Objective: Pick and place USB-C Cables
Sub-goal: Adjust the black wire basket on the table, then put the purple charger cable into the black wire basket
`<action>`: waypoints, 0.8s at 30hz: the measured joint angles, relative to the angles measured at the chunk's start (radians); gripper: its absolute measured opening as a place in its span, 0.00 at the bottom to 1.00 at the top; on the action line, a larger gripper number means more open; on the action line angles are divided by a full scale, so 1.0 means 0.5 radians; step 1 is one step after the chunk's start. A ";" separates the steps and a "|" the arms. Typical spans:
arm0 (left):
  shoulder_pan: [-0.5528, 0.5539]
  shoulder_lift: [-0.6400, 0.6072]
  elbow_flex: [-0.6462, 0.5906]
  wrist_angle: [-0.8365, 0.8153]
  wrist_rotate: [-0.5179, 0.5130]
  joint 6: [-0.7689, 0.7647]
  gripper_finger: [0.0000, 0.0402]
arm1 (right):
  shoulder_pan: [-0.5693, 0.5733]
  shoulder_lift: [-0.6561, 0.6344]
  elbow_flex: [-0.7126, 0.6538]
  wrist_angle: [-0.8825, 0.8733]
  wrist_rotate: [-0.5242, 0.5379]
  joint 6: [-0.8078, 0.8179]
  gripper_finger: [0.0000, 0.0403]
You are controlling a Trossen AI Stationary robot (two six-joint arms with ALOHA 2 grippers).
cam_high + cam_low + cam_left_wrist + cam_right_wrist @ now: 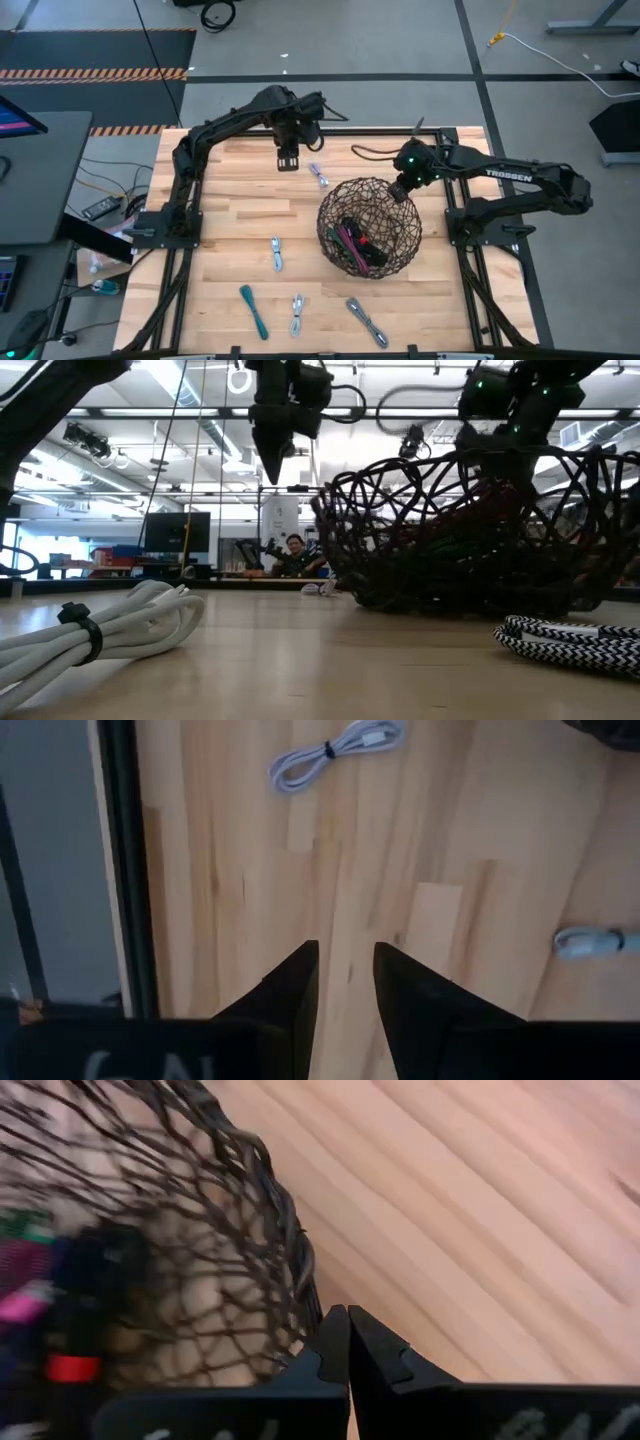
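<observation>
A white cable [100,630] lies coiled at the bench's [220,230] near edge, a black-and-white braided cable [570,642] to its side. Above the far edge hangs the left claw [288,160], fingers [295,990] parted a little and holding nothing; a pale grey cable [319,175] rests on the wood just beside it. The right claw [399,189] is closed tight at the rim of the wire basket [369,226], empty, pressed against the mesh. Inside the basket, just below that claw, lie dark, red and pink bundles [356,243]. Two more cables sit on the open bench nearer the front, among them a teal cable [254,311].
</observation>
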 joint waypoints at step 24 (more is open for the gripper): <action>0.161 0.029 -0.293 0.433 0.217 0.826 0.26 | 0.009 -0.608 0.003 1.273 -0.660 0.153 0.00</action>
